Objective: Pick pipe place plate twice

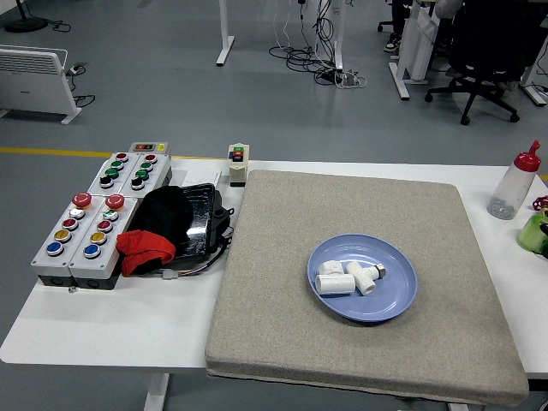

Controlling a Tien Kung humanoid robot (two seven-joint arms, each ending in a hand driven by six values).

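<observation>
A: Head view is searched for a robot hand, and neither one is seen in it, so how far the fingers are open and what is held cannot be told. What is counted on the table?

B: One blue plate [394, 301] is counted on the grey mat [274, 308], and two white pipe pieces [349, 277] are lying in it, touching each other.

A: With no hand to measure from, how is the rest placed?

B: From the plate outward: left of the mat, a black bundle [184, 221] with a red cloth [144, 249] lying against it. Further left, four button boxes [103, 210] are set together. A small switch box [238, 163] stands at the mat's far left corner. At the right edge, a clear bottle [514, 184] with a red cap and a green object [535, 231] are seen.
</observation>
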